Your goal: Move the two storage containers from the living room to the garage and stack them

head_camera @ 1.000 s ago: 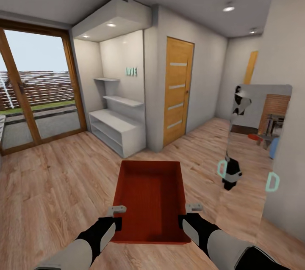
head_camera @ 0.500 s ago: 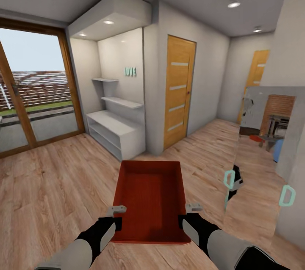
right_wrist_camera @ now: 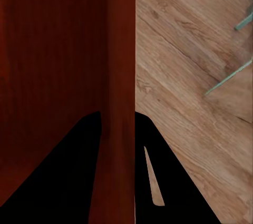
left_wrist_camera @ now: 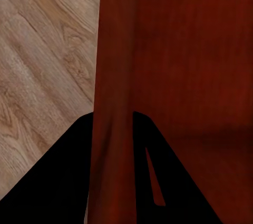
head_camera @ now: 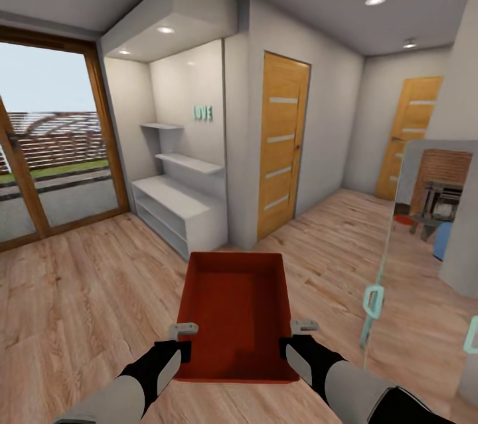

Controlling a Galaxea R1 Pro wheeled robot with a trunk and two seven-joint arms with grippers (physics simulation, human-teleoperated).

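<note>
Still indoors, we held the bin (head_camera: 234,314) at 12 o'clock, left gripper (head_camera: 180,337) and right gripper (head_camera: 300,336) each clamped on a side wall; brushing the glass panel (head_camera: 425,258) at 2 o'clock could have jarred it loose.

One orange-red storage container (head_camera: 235,314), an open-top rectangular bin with plain tapered walls and nothing inside, sits level above the light wood plank floor, long side pointing away from the robot. The left gripper (head_camera: 182,341) and right gripper (head_camera: 297,339) each clamp a side wall near the closer end
</note>
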